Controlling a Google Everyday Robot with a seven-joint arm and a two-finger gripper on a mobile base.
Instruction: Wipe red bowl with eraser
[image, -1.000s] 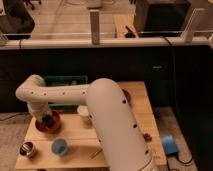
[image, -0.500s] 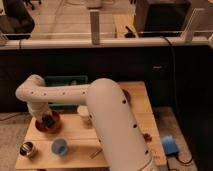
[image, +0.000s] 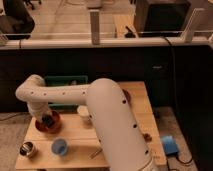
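1. Gripper (image: 47, 120): at the end of the white arm (image: 100, 112), which reaches from lower right across to the left, bends at an elbow and drops down. Gripper sits inside/over the red bowl. Jaw state: can't tell, since the tip is a dark blur against the bowl.
2. Red bowl (image: 49, 123): on the left part of the wooden table (image: 80, 137), directly under the gripper; reddish rim shows round the gripper on the right and lower sides.
3. Eraser: can't be picked out separately; only a dark patch at the gripper tip in the bowl's middle, and whether that is the eraser or the fingers can't be told.
4. Blue cup (image: 59, 147): on the table, near the front edge, in front of the bowl & slightly right; apart from it.
5. Metal cup (image: 28, 149): front-left corner of the table, left of the blue cup, apart from the bowl.
6. White cup (image: 83, 112): just right of the bowl, partly behind the arm.
7. Green tray (image: 65, 82): at the table's back edge, behind the arm.
8. Blue object (image: 169, 144): off the table's right side, lower down.
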